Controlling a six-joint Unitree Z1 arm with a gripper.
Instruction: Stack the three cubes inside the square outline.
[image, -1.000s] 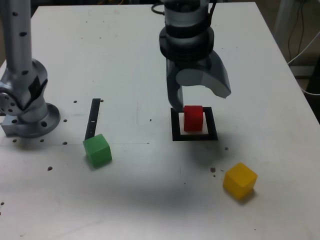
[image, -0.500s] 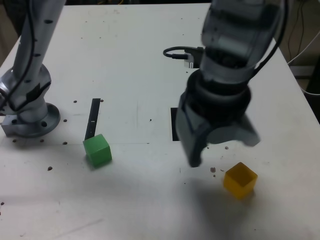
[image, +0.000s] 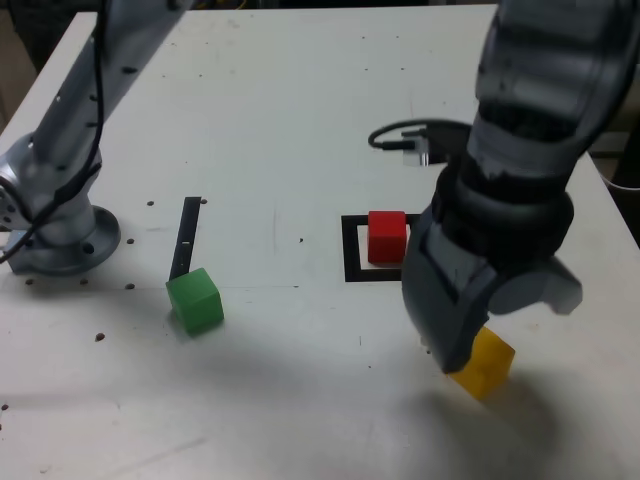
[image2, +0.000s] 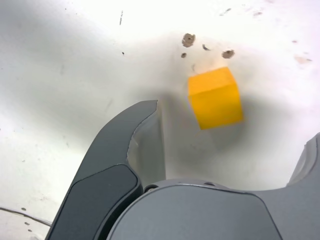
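Note:
The red cube (image: 387, 237) stands alone inside the black square outline (image: 351, 268). In the exterior view my gripper (image: 505, 325) hangs open, nearer the camera and to the right of the outline, just over the yellow cube (image: 488, 363), which it partly hides. In the wrist view the yellow cube (image2: 215, 97) lies on the table ahead of the gap between the spread fingers (image2: 142, 130), untouched; the gripper (image2: 231, 131) holds nothing. Far off on the exterior view's left sits the green cube (image: 195, 300).
A narrow black strip (image: 185, 237) lies just behind the green cube. The arm's base (image: 60, 235) stands at the exterior view's left edge. A black cable (image: 400, 135) loops behind the outline. Small dark specks (image2: 189, 39) dot the white table near the yellow cube.
The gripper let go of the red cube in the outline, stayed open, and swung toward the camera and the exterior view's right until it hung over the yellow cube.

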